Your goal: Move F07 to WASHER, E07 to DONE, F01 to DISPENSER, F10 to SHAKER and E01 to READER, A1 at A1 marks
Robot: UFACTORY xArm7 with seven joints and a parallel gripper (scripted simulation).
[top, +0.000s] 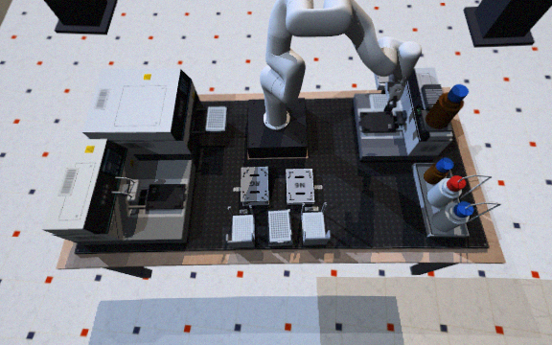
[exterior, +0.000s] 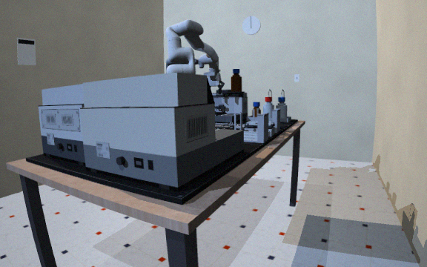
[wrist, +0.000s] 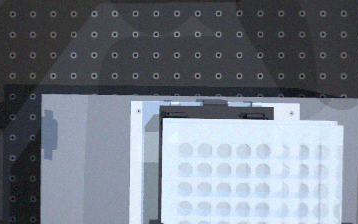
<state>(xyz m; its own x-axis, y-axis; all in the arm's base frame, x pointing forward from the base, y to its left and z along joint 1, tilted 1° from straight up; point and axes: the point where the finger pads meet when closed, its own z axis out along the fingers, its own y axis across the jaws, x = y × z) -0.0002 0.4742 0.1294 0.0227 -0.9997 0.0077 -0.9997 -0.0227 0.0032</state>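
The white arm's gripper (top: 391, 102), pinching a pale translucent well plate (wrist: 250, 170), hangs over the grey instrument (top: 381, 144) at far right.

The white arm (top: 286, 62) rises from its base, folds over at the top and reaches out to one side, with the forearm sloping down to the wrist (top: 402, 53). The wrist points the gripper (top: 392, 103) straight down. Its fingers stand wide apart, clamped on the edges of a white well plate (wrist: 250, 170), which lies flat just beneath the palm and fills the lower part of the wrist view.
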